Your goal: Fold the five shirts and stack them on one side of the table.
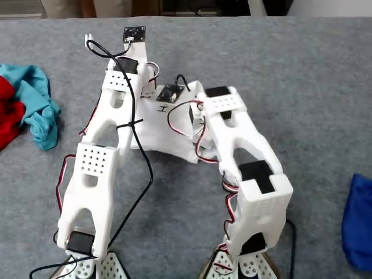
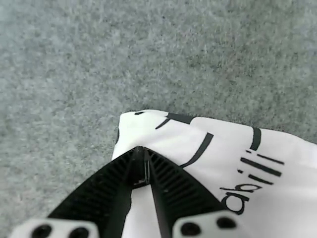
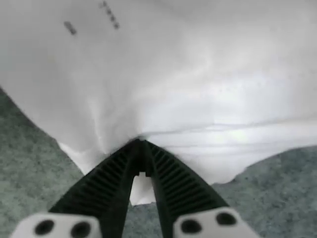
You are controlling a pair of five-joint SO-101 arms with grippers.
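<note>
My left gripper [image 2: 141,171] has its jaws pinched together on a corner of the white shirt [image 2: 237,163] (the side with black lettering). My right gripper [image 3: 142,151] is clamped the same way on a plain edge, apparently a fold. The high view adds the rest: the white shirt lies mid-table [image 1: 302,75] between my arms, one teal shirt [image 1: 36,96] touches one red shirt [image 1: 6,116] far to my left, and one blue shirt [image 1: 357,224] lies far right. That makes four shirts.

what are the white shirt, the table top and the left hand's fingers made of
The white shirt: soft matte cloth, likely cotton knit; it creases and folds. The table top: grey felt or low-pile carpet, going by its fuzzy, speckled surface. The fingers of the left hand: black hard plastic, matte, with ribbed faces.
</note>
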